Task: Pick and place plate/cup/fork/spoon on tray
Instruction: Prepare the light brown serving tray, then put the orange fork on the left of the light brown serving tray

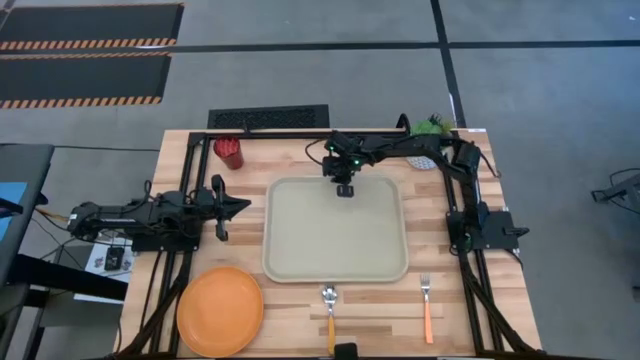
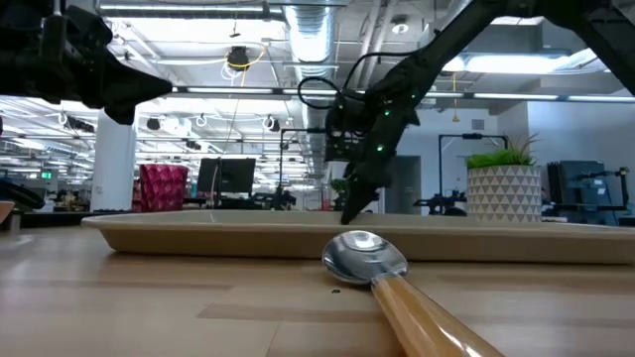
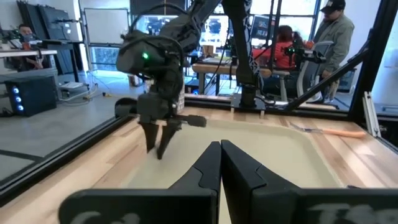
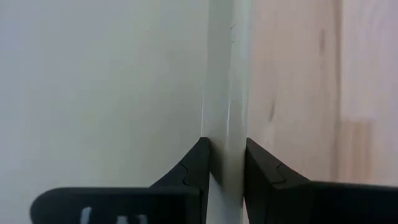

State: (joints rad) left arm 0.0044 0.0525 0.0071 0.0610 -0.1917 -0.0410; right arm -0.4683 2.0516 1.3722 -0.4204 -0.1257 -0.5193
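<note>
The beige tray point(image 1: 335, 232) lies flat on the table's middle. My right gripper point(image 1: 343, 188) stands at the middle of its far rim, fingers closed on the rim; it also shows in the low view point(image 2: 352, 210). My left gripper point(image 1: 240, 205) is shut and empty, just left of the tray, and shows in its own wrist view point(image 3: 221, 155). The orange plate point(image 1: 220, 310) lies near the front left. The dark red cup point(image 1: 229, 152) stands far left. The spoon point(image 1: 329, 308) and the fork point(image 1: 426, 305) lie in front of the tray. My right gripper pinches the tray's far rim point(image 4: 227, 134) between its two fingers, one finger point(image 4: 196, 165) inside the tray and the other outside. The fingers come from above, pointing down, and lie across the rim. The tray rests flat on the table.
A white pot with a green plant point(image 1: 432, 128) stands at the far right, behind my right arm. The spoon's bowl point(image 2: 362, 256) lies close against the tray's near rim. People sit and stand in the room beyond the table point(image 3: 333, 28).
</note>
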